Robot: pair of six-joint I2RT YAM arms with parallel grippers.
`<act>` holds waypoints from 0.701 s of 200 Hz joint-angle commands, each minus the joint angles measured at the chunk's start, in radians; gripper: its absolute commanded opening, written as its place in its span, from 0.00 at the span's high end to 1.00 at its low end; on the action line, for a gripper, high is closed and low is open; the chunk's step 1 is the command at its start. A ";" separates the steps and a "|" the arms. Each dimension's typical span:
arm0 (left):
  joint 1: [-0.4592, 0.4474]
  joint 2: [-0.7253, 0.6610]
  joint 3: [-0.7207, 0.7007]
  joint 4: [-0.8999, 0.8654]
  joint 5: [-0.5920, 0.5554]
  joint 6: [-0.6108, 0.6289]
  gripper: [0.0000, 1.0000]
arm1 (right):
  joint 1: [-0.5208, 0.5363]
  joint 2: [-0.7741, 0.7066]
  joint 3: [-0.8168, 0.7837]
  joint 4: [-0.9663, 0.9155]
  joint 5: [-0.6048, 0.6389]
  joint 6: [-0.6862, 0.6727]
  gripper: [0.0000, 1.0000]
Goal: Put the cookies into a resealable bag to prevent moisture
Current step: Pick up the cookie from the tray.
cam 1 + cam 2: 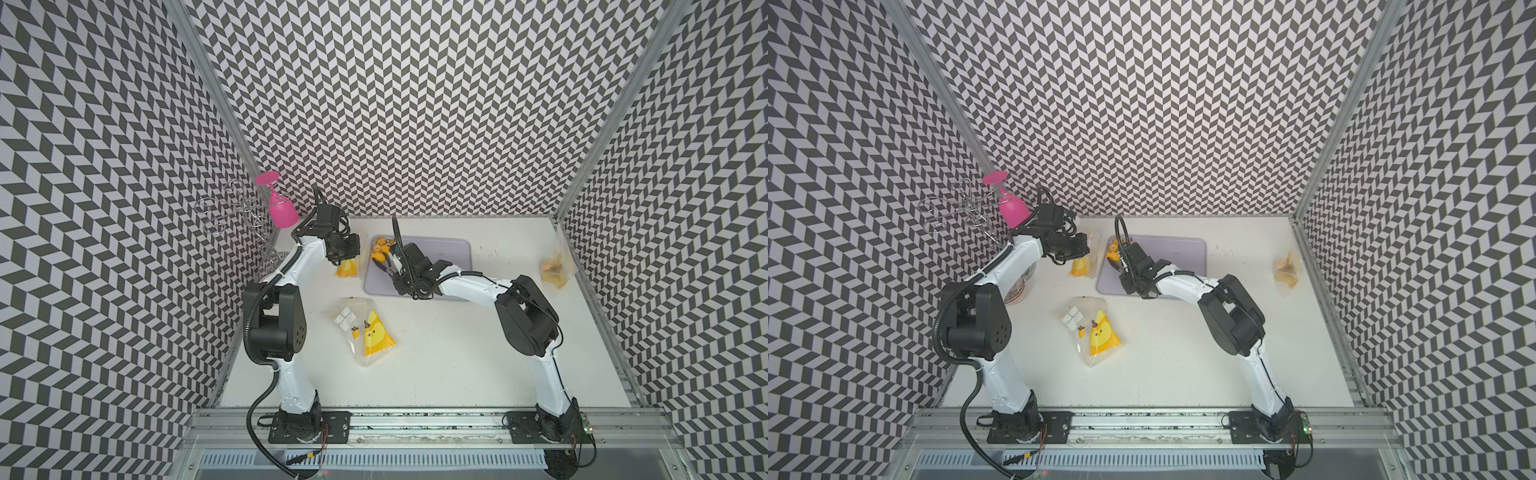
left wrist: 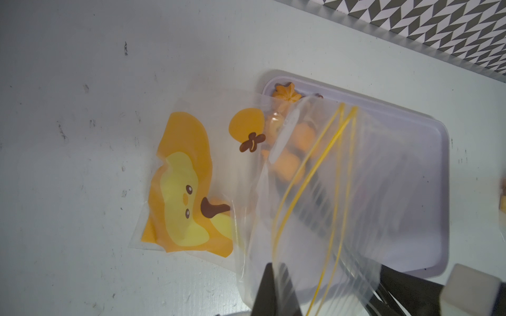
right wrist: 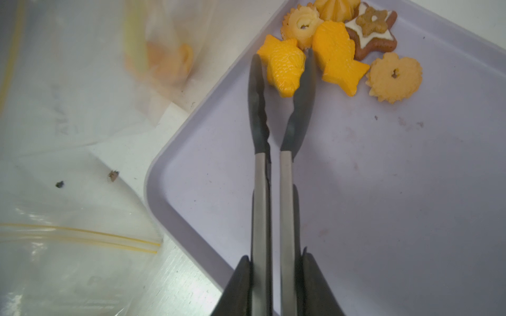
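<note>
Right wrist view shows the cookies (image 3: 342, 41) in a small heap in one corner of the tray (image 3: 383, 219): two fish shapes, round ones with a hole, and a brown star. The tongs (image 3: 259, 191) stand with one tip on each side of the fish cookie (image 3: 284, 71) that lies nearest to the tray's rim. Whether the tips press it, I cannot tell. The right gripper (image 3: 275, 257) is clenched on the handles of the tongs.

Just outside the tray, at the corner with the cookies, is the resealable bag (image 2: 315, 191) with its yellow zip lines. The left gripper (image 1: 338, 259) is clenched on its edge and holds it up.

What could go wrong, in my judgement:

- **Slipping:** the fish cookie is rounded and looks smooth, so it may slip out or turn between the tips when it is lifted.
- **Dragging:** one tip is very close to the second fish (image 3: 339, 65), so this one may be dragged along or pushed against the rim.
- **Missing the bag:** the bag is held at one place only and its mouth looks slack. If it folds shut, the cookie may fall on the worktop (image 1: 457, 353) beside the tray and not inside the bag.
</note>
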 commanded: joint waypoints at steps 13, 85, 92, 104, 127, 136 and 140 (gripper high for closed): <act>0.004 -0.021 -0.011 0.014 0.013 0.002 1.00 | -0.009 0.000 0.017 0.025 0.000 -0.008 0.82; -0.023 0.008 0.000 0.001 0.056 0.021 1.00 | -0.008 -0.391 -0.276 0.138 0.051 0.002 0.85; -0.027 0.012 -0.001 0.000 0.063 0.024 1.00 | -0.005 -0.417 -0.292 0.143 0.038 -0.003 0.85; -0.034 0.019 0.004 -0.005 0.068 0.025 1.00 | 0.004 -0.454 -0.306 0.142 0.033 -0.006 0.85; -0.045 0.024 0.006 -0.008 0.068 0.032 1.00 | 0.027 -0.489 -0.314 0.152 0.036 -0.020 0.85; -0.048 0.027 0.006 -0.010 0.068 0.033 1.00 | 0.034 -0.496 -0.312 0.155 0.038 -0.026 0.85; -0.049 0.027 0.007 -0.012 0.068 0.034 1.00 | 0.038 -0.498 -0.309 0.155 0.039 -0.028 0.85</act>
